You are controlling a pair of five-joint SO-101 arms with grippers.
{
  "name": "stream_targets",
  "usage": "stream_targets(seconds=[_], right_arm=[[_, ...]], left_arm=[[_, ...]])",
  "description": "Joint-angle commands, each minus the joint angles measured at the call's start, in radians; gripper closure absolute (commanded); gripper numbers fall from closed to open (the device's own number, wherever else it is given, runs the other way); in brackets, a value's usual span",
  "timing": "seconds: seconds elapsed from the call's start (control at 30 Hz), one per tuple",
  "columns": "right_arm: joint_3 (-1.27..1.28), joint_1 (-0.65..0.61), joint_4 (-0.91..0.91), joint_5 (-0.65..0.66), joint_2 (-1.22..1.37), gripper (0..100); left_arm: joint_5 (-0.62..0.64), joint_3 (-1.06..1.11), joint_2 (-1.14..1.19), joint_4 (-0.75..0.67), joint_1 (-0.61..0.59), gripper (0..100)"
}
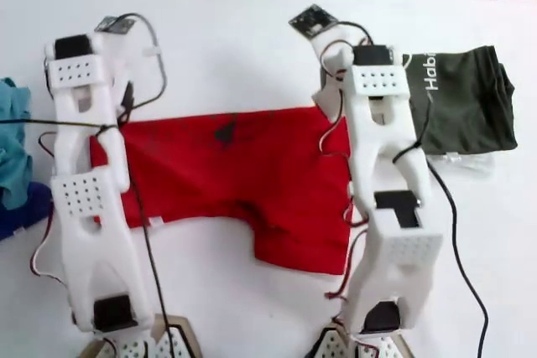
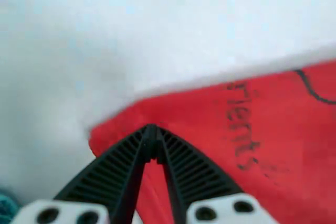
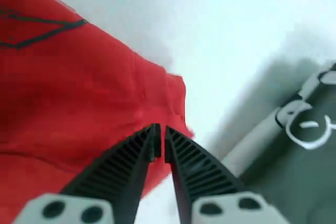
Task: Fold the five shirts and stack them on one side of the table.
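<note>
A red shirt (image 1: 243,173) lies spread across the middle of the white table (image 1: 235,48), its lower right part hanging lower than the rest. My left gripper (image 2: 151,132) is shut on the red shirt (image 2: 252,145) at its far left corner, fingertips pressed together over the cloth. At the far right corner my right gripper (image 3: 159,136) is shut on the red shirt (image 3: 79,93), with only a thin slit between its fingers. In the high view both arms reach out over the shirt's two ends. A folded dark green shirt (image 1: 466,102) lies at the right.
A teal shirt (image 1: 13,140) and a blue one (image 1: 21,207) lie bunched at the table's left edge. The dark green shirt (image 3: 294,182) lies close beside my right gripper. Cables trail from both arms. Bare table stretches beyond the red shirt's far edge.
</note>
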Motion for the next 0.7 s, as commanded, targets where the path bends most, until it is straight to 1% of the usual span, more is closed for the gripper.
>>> stream_targets(seconds=[0.0,0.07,0.17,0.27,0.4,0.53,0.67], right_arm=[[0.014,-0.004,0.068,-0.043,-0.159,97.8],[0.118,-0.019,0.062,-0.043,-0.232,97.8],[0.348,-0.058,-0.033,-0.043,-0.380,97.8],[0.651,-0.114,-0.188,-0.043,-0.544,97.8],[1.023,-0.188,-0.420,-0.043,-0.702,97.8],[1.254,-0.254,-0.599,-0.043,-0.740,97.8],[1.376,-0.352,-0.680,-0.041,-0.742,97.8]], left_arm=[[0.008,0.259,-0.299,0.017,0.074,97],[0.006,0.420,-0.417,0.012,0.112,97],[0.005,0.667,-0.585,-0.048,0.149,97],[0.003,0.934,-0.717,-0.166,0.149,97],[-0.041,1.277,-0.835,-0.354,0.121,97],[-0.052,1.483,-0.887,-0.520,0.046,97],[-0.094,1.598,-0.865,-0.647,0.011,97]])
